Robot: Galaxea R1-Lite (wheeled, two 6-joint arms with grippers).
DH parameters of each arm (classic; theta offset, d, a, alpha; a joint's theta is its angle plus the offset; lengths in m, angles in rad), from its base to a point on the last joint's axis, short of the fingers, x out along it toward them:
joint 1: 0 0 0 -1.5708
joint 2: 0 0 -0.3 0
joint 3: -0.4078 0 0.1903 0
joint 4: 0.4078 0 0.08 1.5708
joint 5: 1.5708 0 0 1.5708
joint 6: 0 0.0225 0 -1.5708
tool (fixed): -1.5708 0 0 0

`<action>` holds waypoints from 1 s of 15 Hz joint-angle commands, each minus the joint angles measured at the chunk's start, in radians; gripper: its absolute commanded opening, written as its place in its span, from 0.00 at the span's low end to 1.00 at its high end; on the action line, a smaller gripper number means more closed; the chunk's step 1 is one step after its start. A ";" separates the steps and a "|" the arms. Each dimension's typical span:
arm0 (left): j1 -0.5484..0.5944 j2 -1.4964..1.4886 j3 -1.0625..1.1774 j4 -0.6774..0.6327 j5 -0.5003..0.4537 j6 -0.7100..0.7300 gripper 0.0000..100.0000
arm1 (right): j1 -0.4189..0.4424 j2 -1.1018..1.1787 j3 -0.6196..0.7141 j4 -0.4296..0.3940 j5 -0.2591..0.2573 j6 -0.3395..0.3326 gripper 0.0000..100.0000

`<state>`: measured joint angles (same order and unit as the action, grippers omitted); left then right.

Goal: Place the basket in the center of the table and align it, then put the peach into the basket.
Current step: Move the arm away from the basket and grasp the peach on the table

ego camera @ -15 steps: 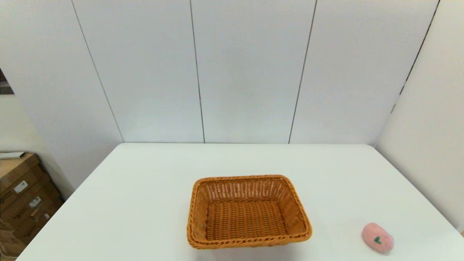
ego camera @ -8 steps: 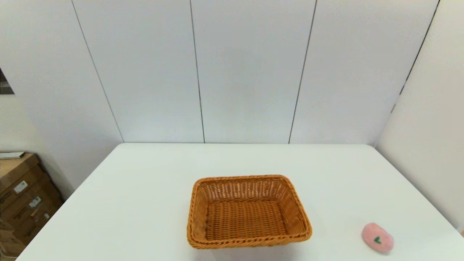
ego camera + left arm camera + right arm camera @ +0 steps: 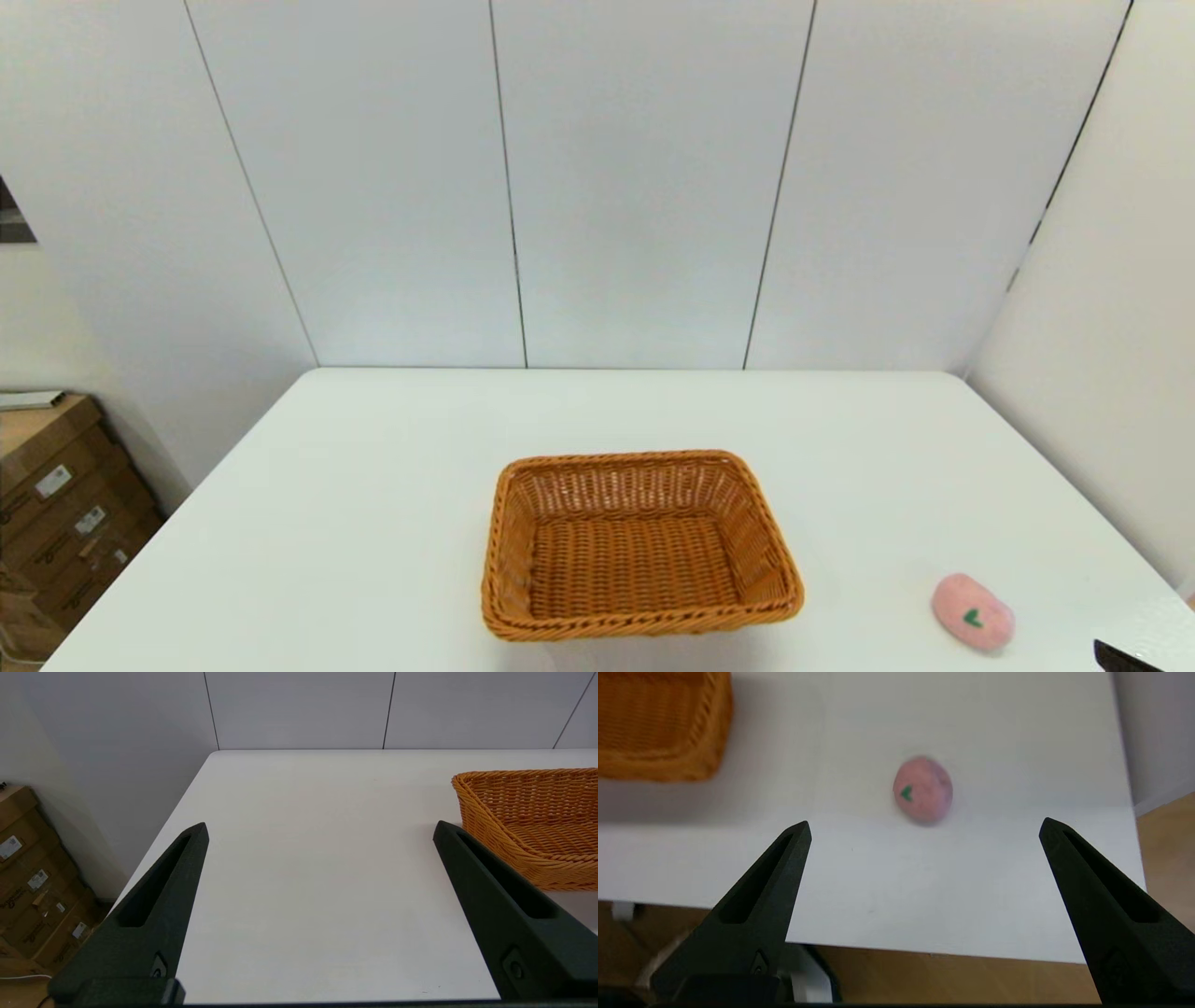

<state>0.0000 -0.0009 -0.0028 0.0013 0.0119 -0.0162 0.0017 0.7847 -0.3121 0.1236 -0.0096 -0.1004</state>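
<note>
One woven wicker basket (image 3: 640, 546) sits on the white table (image 3: 373, 485), roughly mid-width and toward the near edge, its long sides running across the robot's view and its rim level. Nothing lies inside it. One pink toy peach (image 3: 972, 611) rests on the bare tabletop well to the basket's right, near the table's front right corner, with its small green leaf mark facing up and toward the robot. The two things are apart — a clear strip of white surface lies between them.

The right gripper (image 3: 924, 828) hovers over the table's near edge with its two black fingers (image 3: 766, 882) spread wide and nothing between them. In its wrist view the peach (image 3: 923, 789) lies ahead of the fingertips, about centred between them, and a corner of the basket (image 3: 663, 723) shows off to one side. In the head view only a dark sliver (image 3: 1120, 657) shows at the lower right corner, probably part of this arm (too little is in frame to be sure).

The left gripper (image 3: 320, 828) is also wide open and holds nothing; it hangs above the left part of the table, out of the head view. Its wrist view shows the basket's left end (image 3: 523, 821) just beyond one finger (image 3: 495, 891), not touching it — the other finger (image 3: 159, 896) reaches toward the table's left edge. Beside the table on the left stand stacked cardboard boxes (image 3: 56, 513), at least two, with white labels.
</note>
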 commanded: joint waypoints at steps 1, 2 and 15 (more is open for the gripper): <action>0.000 -0.001 0.000 0.000 -0.001 0.001 1.00 | -0.006 0.596 -0.024 -0.160 -0.010 -0.025 1.00; 0.000 -0.001 -0.002 0.000 -0.001 -0.002 1.00 | -0.006 0.679 -0.018 -0.233 -0.010 -0.025 1.00; 0.000 -0.001 0.000 0.000 0.000 -0.008 1.00 | -0.057 1.117 -0.048 -0.582 -0.013 -0.027 1.00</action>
<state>0.0000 -0.0009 -0.0028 0.0019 0.0128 -0.0238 -0.0479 1.8662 -0.3591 -0.4551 -0.0226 -0.1264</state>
